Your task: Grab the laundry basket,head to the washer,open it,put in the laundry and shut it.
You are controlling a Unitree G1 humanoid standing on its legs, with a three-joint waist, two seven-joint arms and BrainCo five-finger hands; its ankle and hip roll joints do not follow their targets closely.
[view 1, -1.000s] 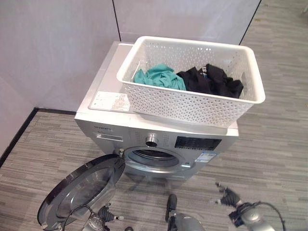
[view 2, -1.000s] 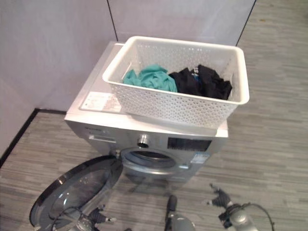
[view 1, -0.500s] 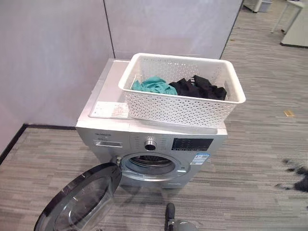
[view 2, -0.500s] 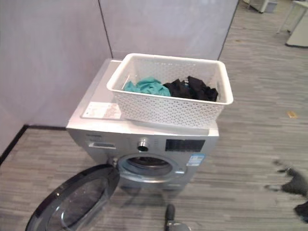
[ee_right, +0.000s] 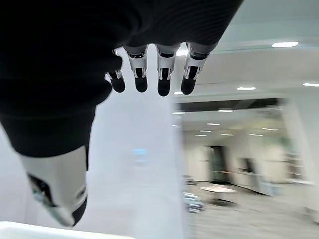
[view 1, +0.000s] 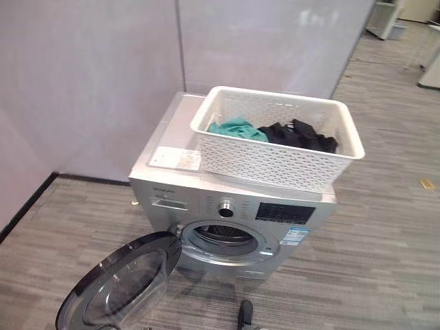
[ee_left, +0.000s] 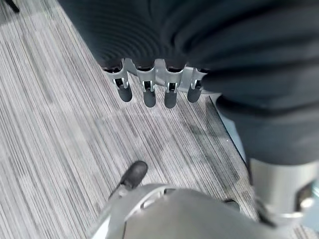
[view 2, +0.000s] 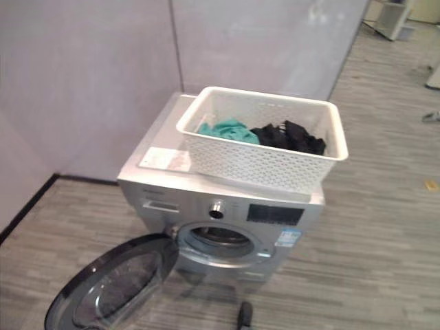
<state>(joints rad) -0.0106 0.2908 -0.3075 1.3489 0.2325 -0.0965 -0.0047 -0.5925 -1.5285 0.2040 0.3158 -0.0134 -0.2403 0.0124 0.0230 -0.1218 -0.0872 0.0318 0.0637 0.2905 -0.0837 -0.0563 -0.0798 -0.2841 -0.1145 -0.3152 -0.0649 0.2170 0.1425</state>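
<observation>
One white perforated laundry basket (view 1: 278, 155) is sitting on top of one silver front-loading washer (view 1: 199, 206), with the round door (view 1: 120, 289) hanging fully open.

The basket is holding two garments: one teal garment (view 1: 237, 128) toward the robot's left and one black garment (view 1: 299, 135) touching it on the right. The washer front is carrying one control knob (view 1: 225, 210), one dark display panel (view 1: 284, 212) and one small blue sticker (view 1: 294, 236); one white label (view 1: 176, 158) is lying on the lid just beside the basket, and its print is too small to read. The drum opening (view 1: 223, 238) is standing uncovered. The left hand (ee_left: 149, 79) is hanging over the grey floor (view 1: 385, 261), fingers relaxed and holding nothing. The right hand (ee_right: 154, 64) is raised in the air, fingers likewise loose and holding nothing.
</observation>
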